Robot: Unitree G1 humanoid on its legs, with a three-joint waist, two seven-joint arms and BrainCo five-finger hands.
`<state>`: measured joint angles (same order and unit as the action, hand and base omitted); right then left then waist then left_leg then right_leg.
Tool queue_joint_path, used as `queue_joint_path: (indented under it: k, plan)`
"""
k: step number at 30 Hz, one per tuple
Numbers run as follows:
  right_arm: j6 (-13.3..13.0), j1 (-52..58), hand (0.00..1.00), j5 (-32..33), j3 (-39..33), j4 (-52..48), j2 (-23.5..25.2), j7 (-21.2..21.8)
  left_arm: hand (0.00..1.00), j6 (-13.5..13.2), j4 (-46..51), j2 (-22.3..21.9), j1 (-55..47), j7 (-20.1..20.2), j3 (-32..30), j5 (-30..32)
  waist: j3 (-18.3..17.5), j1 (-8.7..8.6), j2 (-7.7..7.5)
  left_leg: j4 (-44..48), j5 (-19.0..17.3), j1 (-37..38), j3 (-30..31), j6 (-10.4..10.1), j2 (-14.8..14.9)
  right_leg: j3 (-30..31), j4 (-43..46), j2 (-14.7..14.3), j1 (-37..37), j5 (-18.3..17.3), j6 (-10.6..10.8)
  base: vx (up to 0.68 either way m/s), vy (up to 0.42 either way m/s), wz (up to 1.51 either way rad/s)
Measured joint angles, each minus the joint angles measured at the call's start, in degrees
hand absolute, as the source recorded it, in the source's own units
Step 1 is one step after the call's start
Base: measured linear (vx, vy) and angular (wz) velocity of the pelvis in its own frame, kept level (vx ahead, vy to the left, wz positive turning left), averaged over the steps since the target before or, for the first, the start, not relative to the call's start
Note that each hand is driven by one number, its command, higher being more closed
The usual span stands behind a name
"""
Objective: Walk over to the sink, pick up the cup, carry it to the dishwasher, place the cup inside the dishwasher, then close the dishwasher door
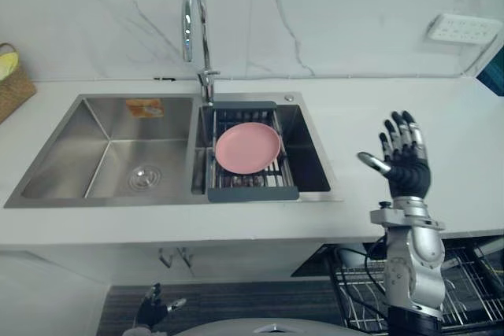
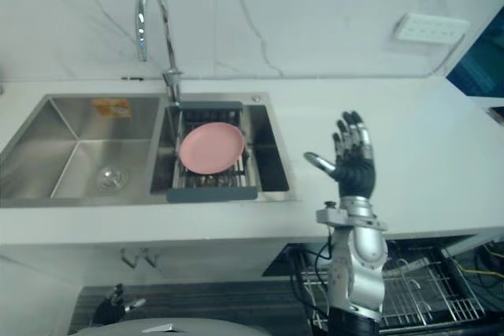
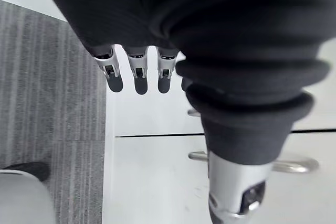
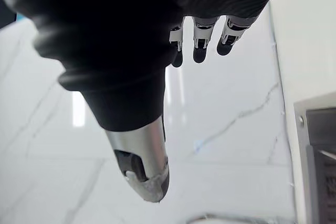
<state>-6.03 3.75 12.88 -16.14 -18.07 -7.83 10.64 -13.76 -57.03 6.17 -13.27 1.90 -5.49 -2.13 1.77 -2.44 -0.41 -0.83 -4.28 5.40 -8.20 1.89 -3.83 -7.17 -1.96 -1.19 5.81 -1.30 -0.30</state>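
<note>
A steel double sink [image 1: 102,127] is set into the white counter. In its right basin a pink plate [image 1: 248,147] lies on a dark drain rack [image 1: 252,193]. To the right of the sink, above the counter, my right hand [image 1: 405,164] is raised upright and open, fingers spread, holding nothing. In the right wrist view its thumb [image 4: 142,169] and fingertips [image 4: 198,51] point at the marble wall. My left hand [image 1: 151,310] hangs low near the floor, open and empty, fingers [image 3: 136,72] relaxed. The wire rack of the dishwasher [image 1: 465,289] is pulled out at the lower right, below the counter.
A tall chrome faucet [image 1: 195,29] stands behind the sink's divider. At the far left of the counter sits a wicker basket [image 1: 12,84]. A wall outlet [image 1: 463,29] is at the upper right. Cabinet handles [image 3: 294,164] show by my left hand.
</note>
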Motion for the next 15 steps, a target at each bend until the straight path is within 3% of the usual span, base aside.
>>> queue_joint_path:
  k: [2, 4, 10, 15]
  plan:
    - [-0.1, -0.3, 0.00, -14.1, 4.5, -0.5, -2.0, 0.0, 0.00, 3.2, -0.4, 0.1, -0.2, 1.0, -1.3, -2.7, 0.2, 0.74, -0.60, 0.6, 0.0, 0.7, -1.3, 0.1, 0.2, -1.6, 0.8, 0.1, 0.4, -0.8, 0.9, -0.04, -0.009, 0.16]
    - [-0.2, -1.3, 0.00, -20.2, 6.1, -1.6, -3.1, 0.3, 0.00, 4.4, -0.4, 0.6, -0.4, 1.3, -1.6, -2.8, 0.4, 1.11, -1.11, 0.5, 0.0, 0.6, -1.3, 0.2, 0.3, -3.2, 0.7, 0.3, 0.4, -0.8, 0.8, -0.04, -0.021, 0.10]
    - [0.3, -5.3, 0.00, -30.8, 6.5, -1.2, -8.2, 2.1, 0.00, 5.9, -1.1, 0.5, -1.1, 1.4, -3.6, -2.8, 0.9, 1.21, -1.31, -0.4, 0.7, 1.4, -1.4, 0.7, 0.4, -4.7, 0.1, 0.5, 1.3, -0.6, 0.7, -0.03, -0.022, 0.05]
    - [1.5, -8.4, 0.00, -38.7, 7.2, 0.6, -11.3, 6.3, 0.00, 6.2, -1.0, 0.5, -1.2, 2.2, -5.8, -2.4, 1.5, 1.38, -1.97, -0.6, 0.9, 1.2, -1.3, 0.4, 0.4, -5.2, 0.1, 0.5, 1.4, -0.7, 0.8, -0.02, -0.005, 0.02]
